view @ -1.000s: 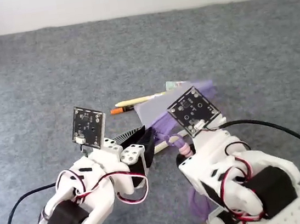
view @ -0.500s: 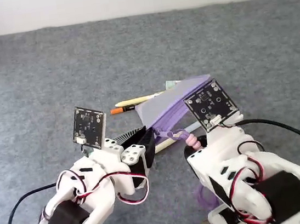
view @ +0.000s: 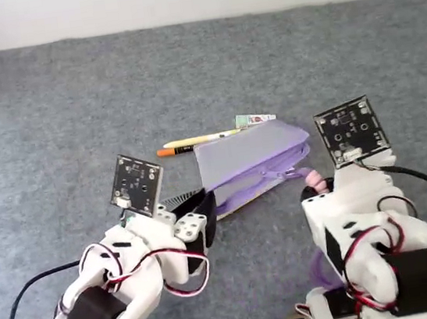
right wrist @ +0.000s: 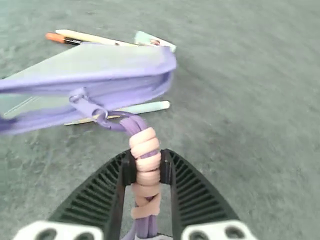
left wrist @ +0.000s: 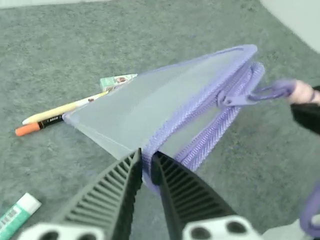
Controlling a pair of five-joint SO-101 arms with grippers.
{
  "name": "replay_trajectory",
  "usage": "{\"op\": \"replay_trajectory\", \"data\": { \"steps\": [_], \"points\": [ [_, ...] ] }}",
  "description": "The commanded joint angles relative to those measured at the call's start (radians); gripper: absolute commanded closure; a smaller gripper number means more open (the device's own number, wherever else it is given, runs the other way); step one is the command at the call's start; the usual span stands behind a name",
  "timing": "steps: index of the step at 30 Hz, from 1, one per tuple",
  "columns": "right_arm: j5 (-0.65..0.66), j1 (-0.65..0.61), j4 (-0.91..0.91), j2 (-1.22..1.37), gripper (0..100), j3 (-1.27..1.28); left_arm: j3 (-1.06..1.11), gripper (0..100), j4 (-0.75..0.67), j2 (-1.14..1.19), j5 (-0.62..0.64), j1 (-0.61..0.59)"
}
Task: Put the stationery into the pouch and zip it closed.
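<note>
High view: right gripper [view: 312, 189] is sitting further right than a second ago, dragging the pink zip pull [view: 317, 182] along, with the pouch [view: 249, 157] now held up off the grey carpet [view: 71, 92], just beside the pencils [view: 195, 140]. Left wrist: left gripper [left wrist: 145, 159] is pinching the pouch's zip edge, jaws clamped on it. Right wrist: jaws are squeezing the pink zip pull, cord running straight to the pouch's slider.
</note>
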Motion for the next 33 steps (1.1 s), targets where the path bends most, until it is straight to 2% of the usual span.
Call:
{"op": "replay_trajectory", "data": {
  "steps": [1, 6, 11, 13, 24, 30, 33],
  "points": [
    [0.0, 0.054, 0.013, -0.021, 99.1, -0.057, 0.001, 99, 0.068, 0.006, -0.015, -0.008],
    [-0.003, 0.038, 0.035, -0.022, 99.1, -0.058, -0.001, 95, 0.077, 0.006, -0.011, -0.003],
    [-0.043, -0.061, 0.036, -0.058, 99.1, -0.103, 0.001, 73, 0.077, 0.012, 0.009, -0.009],
    [-0.044, -0.097, 0.038, -0.071, 99.1, -0.12, 0.007, 69, 0.077, 0.015, 0.025, -0.009],
    [-0.075, -0.113, 0.041, -0.084, 99.1, -0.15, 0.131, 69, 0.068, 0.014, 0.074, -0.044],
    [-0.072, -0.113, 0.041, -0.084, 99.1, -0.147, 0.13, 78, 0.031, 0.006, 0.072, -0.163],
    [-0.072, -0.113, 0.042, -0.081, 99.1, -0.146, 0.13, 82, -0.011, 0.006, 0.072, -0.178]
  ]
}}
